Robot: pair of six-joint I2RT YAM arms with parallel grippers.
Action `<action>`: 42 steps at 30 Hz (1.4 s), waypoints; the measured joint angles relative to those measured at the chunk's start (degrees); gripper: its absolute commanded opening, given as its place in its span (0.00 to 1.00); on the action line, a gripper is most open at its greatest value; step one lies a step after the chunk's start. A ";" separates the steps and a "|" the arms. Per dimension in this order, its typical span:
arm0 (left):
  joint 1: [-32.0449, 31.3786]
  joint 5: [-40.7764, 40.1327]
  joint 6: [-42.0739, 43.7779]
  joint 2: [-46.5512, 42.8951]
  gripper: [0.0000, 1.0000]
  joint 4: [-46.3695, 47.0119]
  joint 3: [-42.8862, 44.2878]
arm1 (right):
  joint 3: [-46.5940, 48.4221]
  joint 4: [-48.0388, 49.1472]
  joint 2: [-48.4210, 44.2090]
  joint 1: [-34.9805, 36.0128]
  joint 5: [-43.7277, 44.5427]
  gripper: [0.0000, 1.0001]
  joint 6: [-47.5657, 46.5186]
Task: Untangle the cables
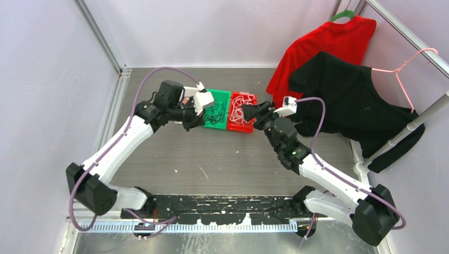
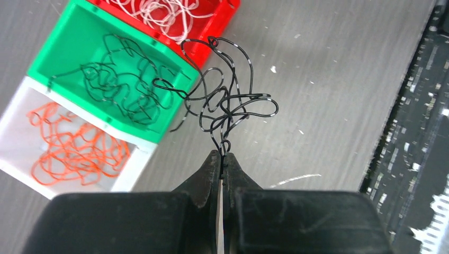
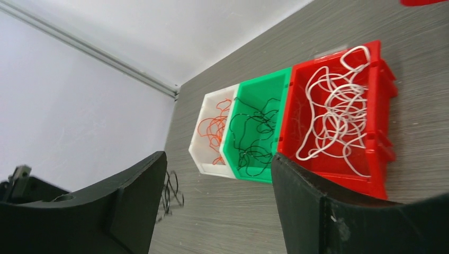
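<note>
My left gripper (image 2: 222, 154) is shut on a small clump of black cables (image 2: 227, 106) and holds it above the grey table, just in front of the bins. A white bin (image 2: 132, 169) holds orange cables (image 2: 74, 148). A green bin (image 2: 58, 58) holds black cables (image 2: 122, 84). A red bin (image 2: 222, 21) holds white cables (image 2: 169, 16). My right gripper (image 3: 217, 180) is open and empty, well above the table near the red bin (image 3: 386, 84). The held black clump (image 3: 172, 190) shows beside its left finger. From above, the left gripper (image 1: 197, 123) and right gripper (image 1: 246, 112) flank the bins.
A red shirt (image 1: 328, 42) and a black shirt (image 1: 349, 100) hang from a metal rack (image 1: 418, 121) at the back right, close behind my right arm. A pink hanger (image 1: 418, 58) hangs there too. Walls enclose the table on the left and at the back.
</note>
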 measured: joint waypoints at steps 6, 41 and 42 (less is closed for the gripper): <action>0.00 -4.11 4.28 11.76 0.00 -0.02 9.86 | -1.81 -2.75 -2.49 -1.05 1.33 0.77 -1.36; 30.18 0.68 -12.39 12.81 0.99 -0.87 17.86 | -3.43 -18.27 -1.68 -2.86 11.28 1.00 -11.56; 32.98 1.11 -14.01 9.29 0.99 2.95 11.76 | -3.54 -18.51 -1.40 -2.86 13.16 1.00 -12.20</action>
